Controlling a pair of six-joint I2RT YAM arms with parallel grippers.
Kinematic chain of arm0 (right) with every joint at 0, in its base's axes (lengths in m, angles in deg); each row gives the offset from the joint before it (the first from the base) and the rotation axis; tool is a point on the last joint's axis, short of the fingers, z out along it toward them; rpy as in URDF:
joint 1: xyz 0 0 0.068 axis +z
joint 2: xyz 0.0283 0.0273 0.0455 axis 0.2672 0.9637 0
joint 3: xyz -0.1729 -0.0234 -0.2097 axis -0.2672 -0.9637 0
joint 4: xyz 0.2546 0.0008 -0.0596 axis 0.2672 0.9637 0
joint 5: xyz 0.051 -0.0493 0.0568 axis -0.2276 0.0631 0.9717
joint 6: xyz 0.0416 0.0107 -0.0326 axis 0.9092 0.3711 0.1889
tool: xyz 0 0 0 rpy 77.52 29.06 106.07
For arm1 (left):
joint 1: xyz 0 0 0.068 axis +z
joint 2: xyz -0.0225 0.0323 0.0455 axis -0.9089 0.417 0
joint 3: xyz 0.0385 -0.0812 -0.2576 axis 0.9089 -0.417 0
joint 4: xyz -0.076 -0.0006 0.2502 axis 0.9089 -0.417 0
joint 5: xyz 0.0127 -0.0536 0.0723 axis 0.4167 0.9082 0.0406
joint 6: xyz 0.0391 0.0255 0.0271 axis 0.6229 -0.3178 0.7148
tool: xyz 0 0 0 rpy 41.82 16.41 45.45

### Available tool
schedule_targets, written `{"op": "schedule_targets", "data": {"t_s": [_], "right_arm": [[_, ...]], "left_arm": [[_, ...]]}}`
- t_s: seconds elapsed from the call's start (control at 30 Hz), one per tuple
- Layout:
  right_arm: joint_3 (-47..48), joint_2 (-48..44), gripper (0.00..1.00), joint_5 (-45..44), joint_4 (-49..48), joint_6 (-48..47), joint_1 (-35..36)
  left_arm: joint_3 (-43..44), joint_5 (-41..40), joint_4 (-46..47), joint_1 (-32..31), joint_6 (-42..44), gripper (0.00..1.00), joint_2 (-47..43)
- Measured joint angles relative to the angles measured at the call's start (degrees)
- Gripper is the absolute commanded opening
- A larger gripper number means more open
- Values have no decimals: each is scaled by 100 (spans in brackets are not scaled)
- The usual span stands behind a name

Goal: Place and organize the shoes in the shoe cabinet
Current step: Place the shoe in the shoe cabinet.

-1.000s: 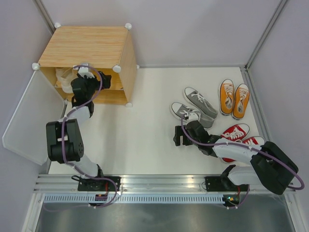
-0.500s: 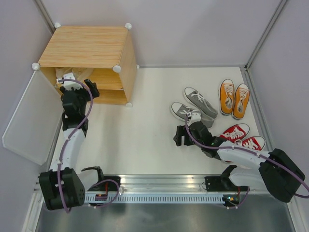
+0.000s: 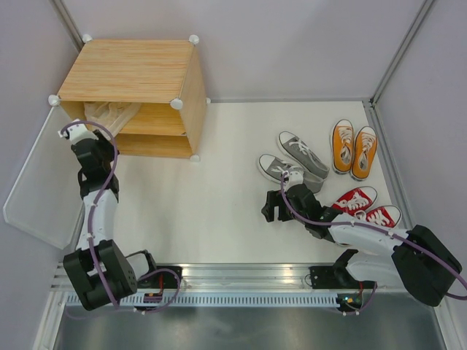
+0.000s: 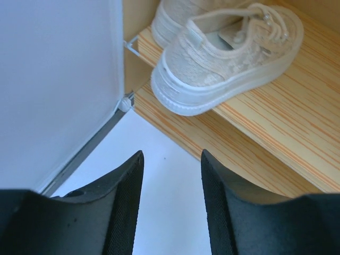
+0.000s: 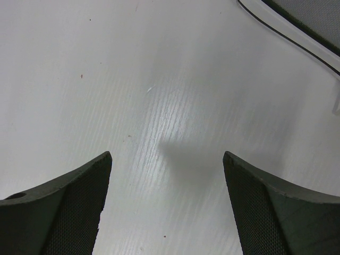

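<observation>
Light wood forms the shoe cabinet (image 3: 131, 69), which stands in the far left corner of the white table (image 3: 211, 182). Its open front faces the near left, and its white door (image 3: 36, 182) is swung wide out to the left. In the upper compartment the cream pair (image 4: 228, 64) sits side by side on the middle shelf (image 4: 297, 106). Their long axes run into the cabinet, toes inward and heels at the front edge, where the nearer heel juts slightly over the lip. What the lower compartment holds cannot be told.

The other shoes lie on the table, well apart from the cabinet on the right.
- The grey pair (image 3: 303, 153) lies parallel on a diagonal, with heels to the far left and toes to the near right.
- The orange pair (image 3: 343, 144) lies just beside them, running near to far with toes toward the near edge.
- The red pair (image 3: 357, 198) slants across nearer the arms and is partly hidden by the right forearm.

The left gripper (image 4: 171, 155) hangs just outside the cabinet's front left corner, aimed at the cream heels. Its jaws are partly apart, with only bare floor between them. The right gripper (image 5: 167, 154) hovers low over bare table just beside the grey pair, its jaws spread wide and holding nothing.
</observation>
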Motion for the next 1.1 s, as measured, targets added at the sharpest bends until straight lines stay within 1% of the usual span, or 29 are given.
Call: {"op": "schedule_targets", "data": {"t_s": [0.13, 0.33, 0.63, 0.77, 1.1], "right_arm": [[0, 0, 89, 0, 0, 2, 0], [0, 50, 89, 0, 2, 0, 0], [0, 214, 89, -46, 7, -4, 0], [0, 293, 89, -63, 28, -7, 0], [2, 315, 89, -74, 44, -9, 0]], "left_arm": [[186, -55, 15, 308, -197, 50, 232], [750, 72, -57, 671, -407, 49, 1001], [1252, 404, -98, 743, -505, 50, 1873], [1397, 590, -118, 743, -507, 50, 2085], [1412, 1163, 90, 754, -509, 51, 2100]]}}
